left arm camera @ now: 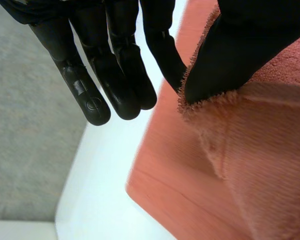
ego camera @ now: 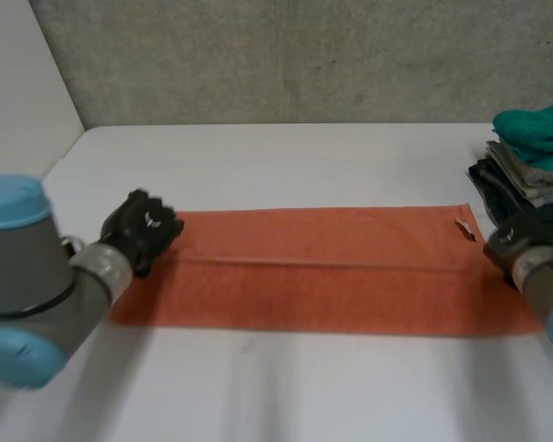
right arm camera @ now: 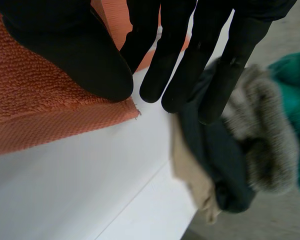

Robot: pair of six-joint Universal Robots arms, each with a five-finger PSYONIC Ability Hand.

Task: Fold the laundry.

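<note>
A long orange towel lies across the white table, being folded lengthwise, with its lifted edge stretched across its middle and a small white tag near its right end. My left hand sits at the towel's left end. There its thumb and one finger pinch the frayed edge of the towel, lifting it, while the other fingers stay straight beside it. My right hand is at the right end. Its thumb presses the towel's corner against a finger.
A pile of folded laundry, teal on top over grey and dark pieces, stands at the table's right edge, just beyond my right hand's fingertips. A grey wall runs along the back. The table's left edge lies close to my left hand.
</note>
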